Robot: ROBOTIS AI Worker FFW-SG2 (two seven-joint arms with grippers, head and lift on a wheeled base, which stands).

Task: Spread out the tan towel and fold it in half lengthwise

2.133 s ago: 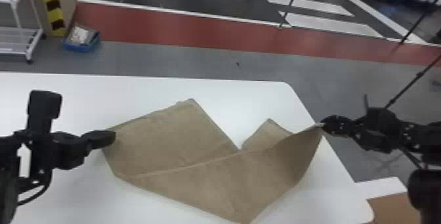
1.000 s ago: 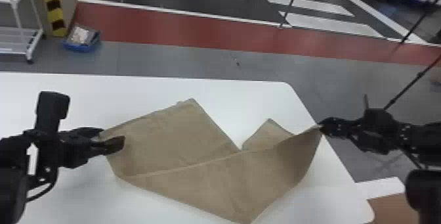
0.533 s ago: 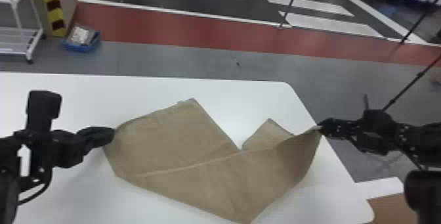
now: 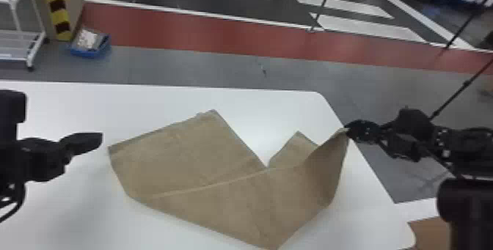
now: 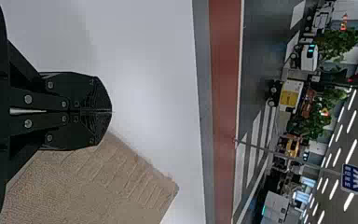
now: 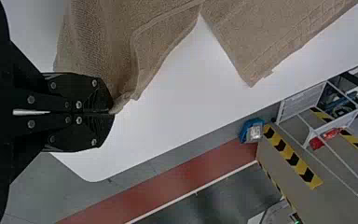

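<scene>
Across the white desk (image 4: 275, 110): here's the tan towel (image 4: 205, 157), spread in a lopsided shape, two peaks at the far side with a sharp V between them, one corner pointing at the near side.
Cloth: soft, looped pile, with a ribbed woven band along one edge in the left wrist view; a pale, narrow line runs slantwise over the body.
Right gripper (image 4: 346, 129): closed tight on a towel corner, holding it up beside the desk's right edge; the cloth drops from there in a curved, gathered fall.
Left gripper (image 4: 101, 138): narrow, its two black fingers pressed together, just beside the towel's left corner; how high it sits is hard to judge, perhaps slightly above the cloth.
Desk edges: far one nearly straight, turning through a rounded corner, then slanting down past the right gripper.
Open room: white surface between towel and far edge, more around the left gripper, a slim strip right of the towel.
Floor beyond: grey, then a red band, with a blue bin (image 4: 90, 52) on the grey.
</scene>
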